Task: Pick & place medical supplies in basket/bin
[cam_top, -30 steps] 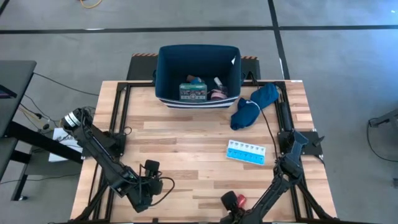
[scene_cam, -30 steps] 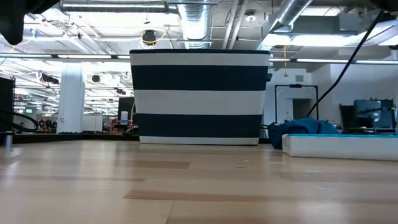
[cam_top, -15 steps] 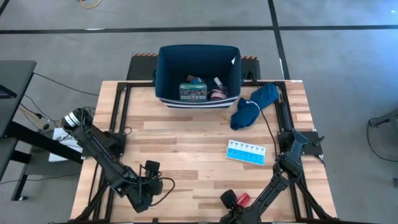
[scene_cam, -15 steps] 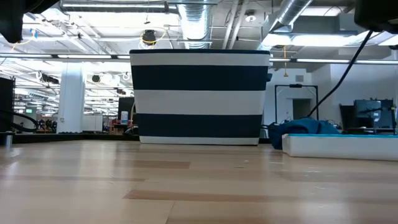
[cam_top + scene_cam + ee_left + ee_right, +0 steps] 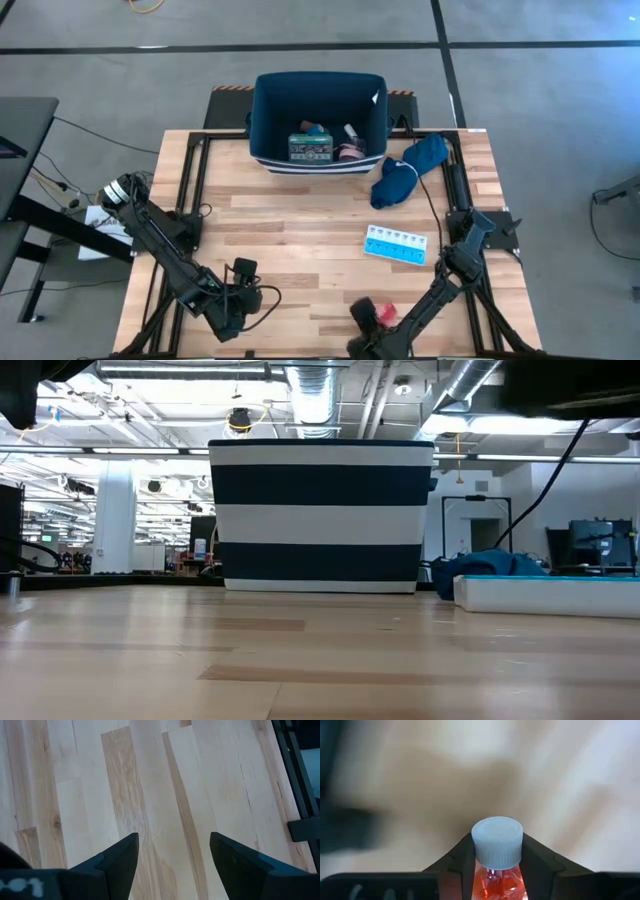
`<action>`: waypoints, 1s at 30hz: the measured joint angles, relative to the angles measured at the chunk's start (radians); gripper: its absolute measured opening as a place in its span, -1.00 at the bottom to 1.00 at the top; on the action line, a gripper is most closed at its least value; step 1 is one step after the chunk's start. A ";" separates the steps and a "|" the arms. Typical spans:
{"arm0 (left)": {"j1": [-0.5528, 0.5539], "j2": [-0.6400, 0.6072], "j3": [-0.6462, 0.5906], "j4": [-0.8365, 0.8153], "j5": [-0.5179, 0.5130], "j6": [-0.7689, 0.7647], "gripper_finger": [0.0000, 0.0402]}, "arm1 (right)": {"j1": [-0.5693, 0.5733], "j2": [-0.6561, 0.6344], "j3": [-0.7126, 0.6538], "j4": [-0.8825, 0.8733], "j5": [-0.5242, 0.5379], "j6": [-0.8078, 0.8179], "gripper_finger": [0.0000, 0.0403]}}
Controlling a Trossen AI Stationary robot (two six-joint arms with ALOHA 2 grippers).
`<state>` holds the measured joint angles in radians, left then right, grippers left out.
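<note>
The navy bin (image 5: 262, 110) stands at the table's far edge and also shows in the low view (image 5: 320, 515). In it lie the green-white-red box (image 5: 310, 148) and the pink roll (image 5: 351, 153). The light blue pill organizer (image 5: 396, 245) lies flat on the table at the right. My right gripper (image 5: 367, 314) is near the table's near edge, shut on the tiny red-white bottle (image 5: 497, 870). My left gripper (image 5: 243, 282) is open and empty over bare wood at the near left, as the left wrist view (image 5: 172, 855) shows. My right gripper pinches the bottle between its two fingers (image 5: 462, 865), one on each side, just below the white cap (image 5: 497, 840). The cap end sticks out past the fingertips, and the red body (image 5: 497, 880) lies back between them. I cannot tell whether the bottle is clear of the table.
A large soft blue cloth (image 5: 408, 168) lies right of the bin, with a black cable running over it. Bare wood lies between the bin and both grippers. Black frame rails run along the table's left and right edges.
My right gripper, still shut on the bottle, has gone a little toward the table's left and far edges. Its arm shows larger at the top right of the low view.
</note>
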<state>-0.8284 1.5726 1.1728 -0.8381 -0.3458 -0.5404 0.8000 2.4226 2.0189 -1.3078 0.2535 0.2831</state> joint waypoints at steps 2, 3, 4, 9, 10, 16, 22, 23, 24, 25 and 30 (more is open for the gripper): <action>0.000 0.000 0.000 0.000 0.000 0.001 0.18 | -0.017 -0.017 -0.003 -0.045 0.102 0.028 -0.44; 0.000 0.000 0.000 0.000 0.000 0.003 0.18 | -0.027 -0.037 -0.003 -0.064 0.163 0.037 -0.43; 0.000 0.000 0.000 0.000 0.000 0.004 0.18 | -0.034 -0.061 -0.001 -0.093 0.233 0.041 -0.41; 0.000 0.000 0.000 -0.001 -0.001 0.024 0.18 | -0.098 -0.157 -0.001 -0.260 0.650 0.102 -0.29; 0.000 0.000 0.000 0.000 -0.001 0.025 0.18 | -0.125 -0.184 -0.001 -0.264 0.723 0.104 -0.30; 0.000 0.000 0.000 0.000 -0.001 0.025 0.18 | -0.323 -0.404 0.001 -0.259 0.958 -0.001 -0.45; 0.000 0.000 0.000 0.002 -0.014 0.061 0.18 | -0.638 -0.592 0.003 -0.137 0.862 -0.001 -0.35; 0.000 0.000 0.000 0.000 -0.026 0.068 0.18 | -0.696 -0.608 0.003 -0.102 0.816 0.003 -0.34; 0.000 0.000 0.000 0.000 -0.040 0.072 0.18 | -0.749 -0.617 0.003 -0.067 0.762 0.012 -0.33; 0.000 0.000 0.000 0.000 -0.060 0.076 0.18 | -0.800 -0.620 0.003 -0.024 0.712 0.020 -0.33; 0.001 0.000 0.000 -0.002 -0.171 0.109 0.18 | -0.986 -0.578 0.006 0.292 0.445 -0.119 -0.43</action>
<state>-0.8272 1.5730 1.1728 -0.8397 -0.5165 -0.4310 -0.1862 1.8446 2.0245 -1.0154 0.6982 0.1644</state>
